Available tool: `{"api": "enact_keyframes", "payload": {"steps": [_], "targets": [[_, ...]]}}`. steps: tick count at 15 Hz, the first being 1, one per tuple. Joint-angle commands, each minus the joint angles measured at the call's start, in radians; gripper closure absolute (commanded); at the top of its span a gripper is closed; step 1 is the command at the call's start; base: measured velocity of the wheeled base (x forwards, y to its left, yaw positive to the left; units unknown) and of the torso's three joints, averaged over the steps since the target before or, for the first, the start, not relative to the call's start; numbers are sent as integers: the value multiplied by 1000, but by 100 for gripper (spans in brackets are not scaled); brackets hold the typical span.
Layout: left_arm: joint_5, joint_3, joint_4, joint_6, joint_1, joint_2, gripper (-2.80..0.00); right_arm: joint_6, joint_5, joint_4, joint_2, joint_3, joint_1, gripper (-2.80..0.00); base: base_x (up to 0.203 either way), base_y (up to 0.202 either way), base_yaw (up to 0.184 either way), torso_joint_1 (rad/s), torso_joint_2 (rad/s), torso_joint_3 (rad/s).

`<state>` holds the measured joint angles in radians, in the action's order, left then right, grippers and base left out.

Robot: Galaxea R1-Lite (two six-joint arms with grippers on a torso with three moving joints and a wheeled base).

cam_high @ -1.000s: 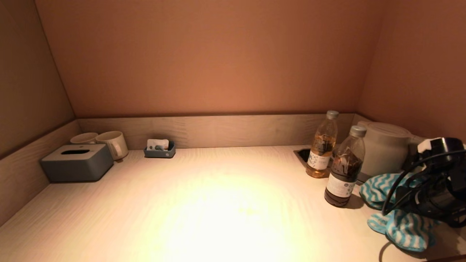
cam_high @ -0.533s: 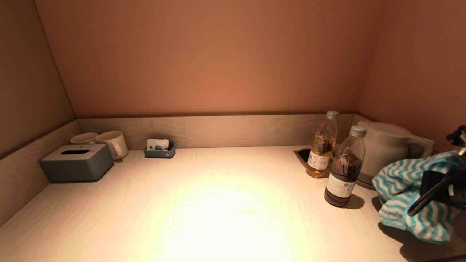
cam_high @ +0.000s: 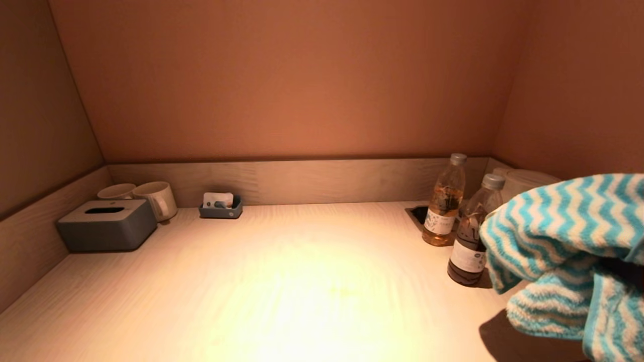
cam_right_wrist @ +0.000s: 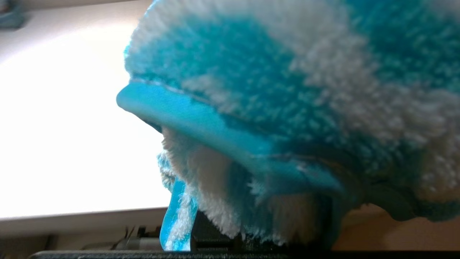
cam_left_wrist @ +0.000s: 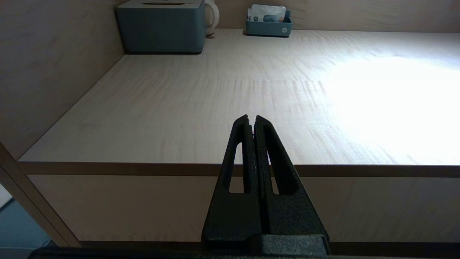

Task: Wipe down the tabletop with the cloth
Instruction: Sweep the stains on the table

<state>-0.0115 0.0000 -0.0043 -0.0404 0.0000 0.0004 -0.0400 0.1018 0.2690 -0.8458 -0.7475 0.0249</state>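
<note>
The cloth (cam_high: 558, 241), striped in turquoise and white, was held raised above the right end of the surface (cam_high: 282, 281), bunched and draped over the right gripper beneath it; that gripper was clenched on the fabric. In the right wrist view the pile of the cloth (cam_right_wrist: 287, 108) filled about the right two thirds of the field, hanging over and in front of the gripper. No part of the cloth was seen touching the surface, so the wiping itself is judged not yet begun.

Just beyond the cloth stood two capped bottles (cam_high: 470, 236), both holding liquid, the nearer one darker, the farther one amber (cam_high: 445, 201); behind them a pale kettle (cam_high: 528, 181) was partly covered. These are judged the likeliest things to be knocked in a sweep.

The left gripper (cam_left_wrist: 251, 124) was parked at the front edge of the surface, fingers pressed together, grasping nothing. Far ahead of it were a grey tissue box (cam_high: 106, 224), two mugs (cam_high: 156, 198) whose contents could not be seen, and a small tray (cam_high: 220, 207) holding sachets.
</note>
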Motion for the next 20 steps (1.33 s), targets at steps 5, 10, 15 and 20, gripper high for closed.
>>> {"api": "enact_keyframes", "payload": {"steps": [5, 10, 15, 20], "targets": [[-1, 0, 0, -1, 0, 0, 0, 34, 151, -29, -6, 7, -164, 0, 0, 0, 0, 0, 0, 0], [-1, 0, 0, -1, 0, 0, 0, 32, 158, -170, -269, -22, -187, 0, 0, 0, 0, 0, 0, 0], [-1, 0, 0, -1, 0, 0, 0, 26, 156, -207, -457, -111, -193, 0, 0, 0, 0, 0, 0, 0], [-1, 0, 0, -1, 0, 0, 0, 27, 155, -206, -562, -189, -210, 0, 0, 0, 0, 0, 0, 0]]}}
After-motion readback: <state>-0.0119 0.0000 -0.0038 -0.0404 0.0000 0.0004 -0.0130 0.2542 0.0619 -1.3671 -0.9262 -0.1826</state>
